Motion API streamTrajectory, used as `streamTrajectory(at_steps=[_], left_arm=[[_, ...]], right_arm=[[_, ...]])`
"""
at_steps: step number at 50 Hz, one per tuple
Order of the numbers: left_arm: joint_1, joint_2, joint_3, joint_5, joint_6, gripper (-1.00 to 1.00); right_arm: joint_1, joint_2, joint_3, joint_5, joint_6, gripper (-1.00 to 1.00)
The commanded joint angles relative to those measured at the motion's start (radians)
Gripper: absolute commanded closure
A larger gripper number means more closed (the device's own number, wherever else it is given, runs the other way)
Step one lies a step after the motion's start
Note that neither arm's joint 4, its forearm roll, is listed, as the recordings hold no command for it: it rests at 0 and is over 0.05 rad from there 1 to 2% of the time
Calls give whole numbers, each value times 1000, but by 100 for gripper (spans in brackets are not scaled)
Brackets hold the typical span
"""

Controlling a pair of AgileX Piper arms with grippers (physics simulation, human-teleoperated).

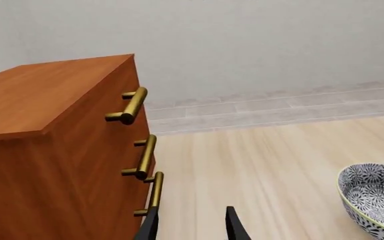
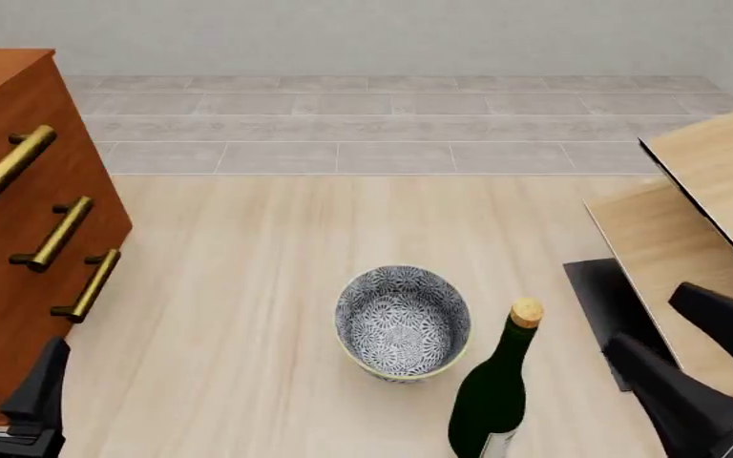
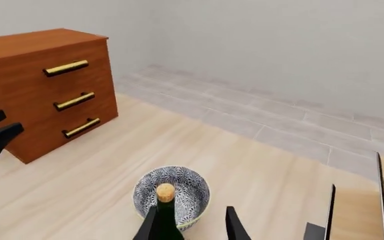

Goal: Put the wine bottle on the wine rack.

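Note:
The wine bottle [image 2: 492, 389], dark green with a tan cork, stands upright near the table's front, right of the bowl. In the right wrist view its cork and neck [image 3: 165, 200] show ahead of the fingers, close to one of them. My right gripper [image 2: 647, 320] is open and empty, to the right of the bottle and apart from it, in front of the wine rack [image 2: 710, 181]. The pale-wood rack with its black base stands at the right edge. My left gripper [image 2: 8, 355] is open and empty at the front left, beside the cabinet.
A reddish-brown drawer cabinet [image 2: 10, 143] with brass handles fills the left side, close to the left fingers [image 1: 148, 225]. A blue-white patterned bowl [image 2: 403, 322] sits mid-table, just left of the bottle. A tiled strip runs along the far wall.

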Motion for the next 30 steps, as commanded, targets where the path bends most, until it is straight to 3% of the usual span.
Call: streamTrajectory(at_steps=[1,13,30], left_arm=[[1,0,0,2,2,-100],[3,-3,0,5,-1,-100],[10,-4,0,5,-2,-100]], right_arm=[[56,48,2,-32,6,-100],[70,101,27,-103,-25,-100],[107,168,37,-187,-6,-100]])
